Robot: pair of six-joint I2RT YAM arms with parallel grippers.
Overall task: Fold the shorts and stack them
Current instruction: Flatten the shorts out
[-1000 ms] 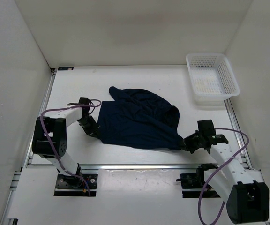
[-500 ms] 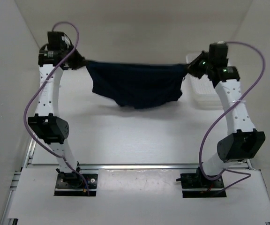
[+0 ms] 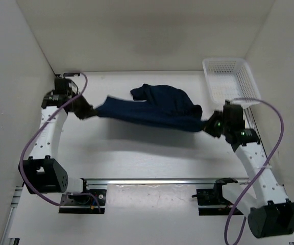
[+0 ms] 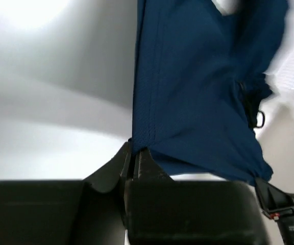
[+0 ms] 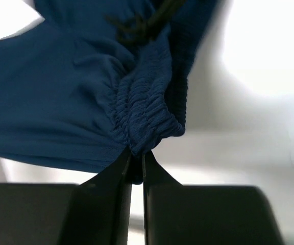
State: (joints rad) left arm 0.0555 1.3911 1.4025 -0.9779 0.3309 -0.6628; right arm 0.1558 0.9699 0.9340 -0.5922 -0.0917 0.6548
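Note:
The dark navy shorts hang stretched between my two grippers above the middle of the table, with a bunched part at the back. My left gripper is shut on the shorts' left edge; in the left wrist view the hemmed edge runs up from the closed left gripper. My right gripper is shut on the right end; in the right wrist view the gathered elastic waistband is pinched in the closed right gripper.
A white plastic mesh basket stands at the back right corner of the white table. White walls close in the left, back and right sides. The arm bases sit on a rail at the near edge.
The shorts were lifted off the table and held high and spread half a second ago. Both grippers have now come nearer, still holding the shorts stretched high over the table.

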